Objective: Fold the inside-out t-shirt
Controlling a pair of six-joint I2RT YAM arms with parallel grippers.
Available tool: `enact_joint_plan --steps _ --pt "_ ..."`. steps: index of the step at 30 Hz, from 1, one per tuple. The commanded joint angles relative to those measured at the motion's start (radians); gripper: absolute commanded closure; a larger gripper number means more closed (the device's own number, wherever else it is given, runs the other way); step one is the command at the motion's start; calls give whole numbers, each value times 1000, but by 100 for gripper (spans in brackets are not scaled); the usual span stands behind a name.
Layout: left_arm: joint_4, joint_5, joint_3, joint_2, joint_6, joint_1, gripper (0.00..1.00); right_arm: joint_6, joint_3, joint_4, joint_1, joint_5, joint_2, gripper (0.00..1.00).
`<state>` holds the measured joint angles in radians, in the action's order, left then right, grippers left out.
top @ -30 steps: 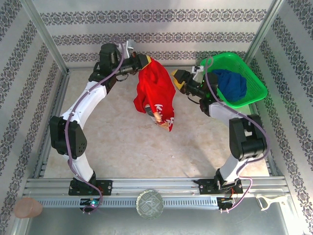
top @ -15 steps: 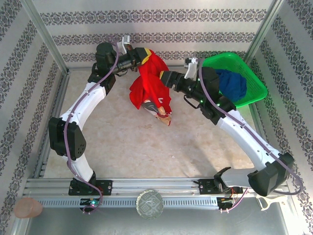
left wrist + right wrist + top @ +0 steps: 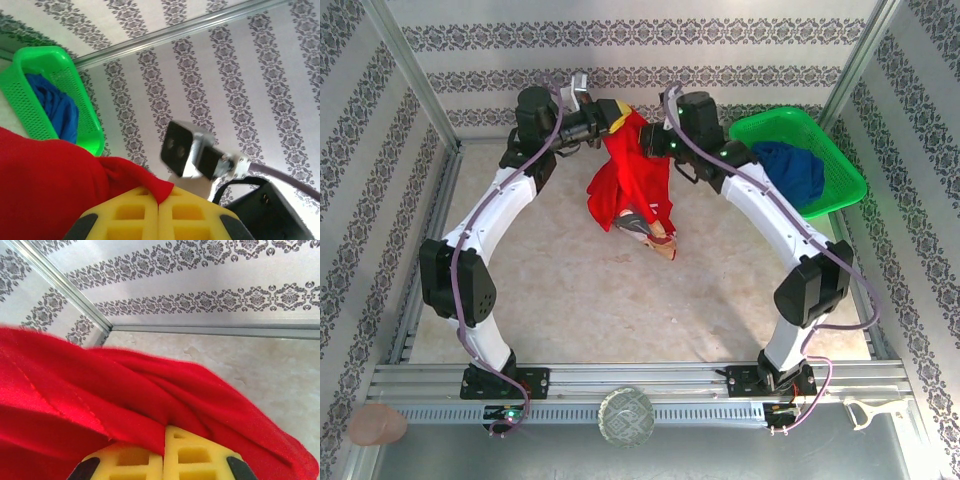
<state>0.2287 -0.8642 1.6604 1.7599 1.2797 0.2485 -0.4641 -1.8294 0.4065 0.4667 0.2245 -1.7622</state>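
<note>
The inside-out t-shirt (image 3: 633,185), bright red and wrinkly, hangs bunched above the table's far middle, its printed lower end (image 3: 655,235) drooping toward the surface. My left gripper (image 3: 620,118) is shut on its top edge; in the left wrist view the yellow fingertips (image 3: 159,197) pinch a red corner of the t-shirt (image 3: 45,175). My right gripper (image 3: 651,146) is shut on the cloth just to the right and below. In the right wrist view its gripper (image 3: 164,432) bites into folds of the t-shirt (image 3: 100,390).
A green basket (image 3: 775,116) holding a dark blue garment (image 3: 790,170) stands at the back right, also seen as the basket (image 3: 75,95) in the left wrist view. Patterned walls close in the back and sides. A round object (image 3: 626,417) lies on the near rail.
My right arm swung left from beside the basket to the hanging t-shirt and its jaws closed on the cloth. The left gripper kept its hold; the shirt shifted slightly.
</note>
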Motion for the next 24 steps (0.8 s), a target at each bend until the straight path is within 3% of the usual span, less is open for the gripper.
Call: enact_joint_plan --steps 1,5,7,10,13,18,21,24 --pt "28 26 133 32 -7 -95 100 -37 -216 26 -54 192 44 100" --pt "-20 29 338 106 6 -107 100 -185 -355 -117 -57 437 57 100" --pt "-36 21 354 118 -2 -91 100 -278 -318 -263 -54 531 65 100" --pt "6 20 278 104 14 -83 100 -446 -124 -576 -71 643 74 100" --pt "131 21 183 72 84 -81 100 -648 177 -920 -136 632 61 100" --pt "427 21 136 48 305 -77 100 -751 559 -1052 -249 454 71 100" --pt "552 20 137 67 414 -76 100 -752 599 -1083 -253 446 89 100" --pt "584 10 121 78 426 -75 100 -743 574 -1083 -240 458 105 100"
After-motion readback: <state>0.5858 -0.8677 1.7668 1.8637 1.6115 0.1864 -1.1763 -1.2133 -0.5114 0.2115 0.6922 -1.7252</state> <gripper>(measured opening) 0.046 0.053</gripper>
